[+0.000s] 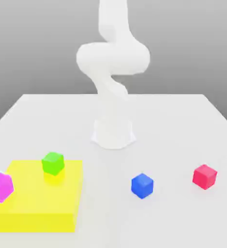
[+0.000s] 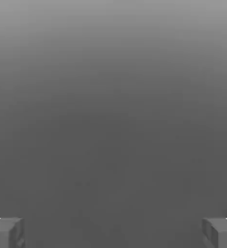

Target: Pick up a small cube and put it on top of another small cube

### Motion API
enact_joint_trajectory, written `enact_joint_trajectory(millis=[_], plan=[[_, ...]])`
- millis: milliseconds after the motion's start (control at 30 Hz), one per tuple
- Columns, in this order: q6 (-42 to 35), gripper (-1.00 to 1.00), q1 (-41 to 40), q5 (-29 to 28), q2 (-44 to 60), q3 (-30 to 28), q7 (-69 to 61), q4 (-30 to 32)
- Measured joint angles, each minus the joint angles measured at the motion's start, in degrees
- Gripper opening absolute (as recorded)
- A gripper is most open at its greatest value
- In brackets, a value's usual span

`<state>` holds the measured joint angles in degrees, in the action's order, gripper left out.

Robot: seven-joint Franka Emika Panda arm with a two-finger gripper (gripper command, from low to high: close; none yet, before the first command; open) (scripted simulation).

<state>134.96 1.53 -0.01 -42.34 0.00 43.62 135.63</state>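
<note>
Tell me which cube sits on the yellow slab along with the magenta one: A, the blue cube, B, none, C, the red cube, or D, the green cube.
D: the green cube rests on the yellow slab near the magenta cube, while the blue cube and red cube sit on the white table.
</note>
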Motion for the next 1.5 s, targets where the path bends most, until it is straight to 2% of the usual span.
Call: enact_joint_trajectory(millis=[400, 567, 667, 833, 867, 1100, 1367, 1500], plan=[[18.28, 0.0, 8.57, 0.28, 20.79, 0.13, -13.54, 22.11], [28.08, 0.0, 12.53, 0.48, 32.61, 0.55, -20.37, 32.42], [36.14, 0.0, 13.2, -0.2, 42.96, 1.16, -21.94, 34.22], [45.08, 0.0, 14.5, -0.8, 53.99, 0.06, -21.8, 32.74], [46.49, -1.0, 14.61, -0.81, 55.7, -0.05, -21.79, 32.44], [46.65, -1.0, 14.61, -1.09, 55.95, -0.09, -21.56, 32.4], [34.28, -1.0, 14.07, 0.03, 40.81, 0.79, -22.38, 35.18], [27.24, -1.0, 8.51, 0.33, 38.77, -3.43, -23.62, 30.18]])
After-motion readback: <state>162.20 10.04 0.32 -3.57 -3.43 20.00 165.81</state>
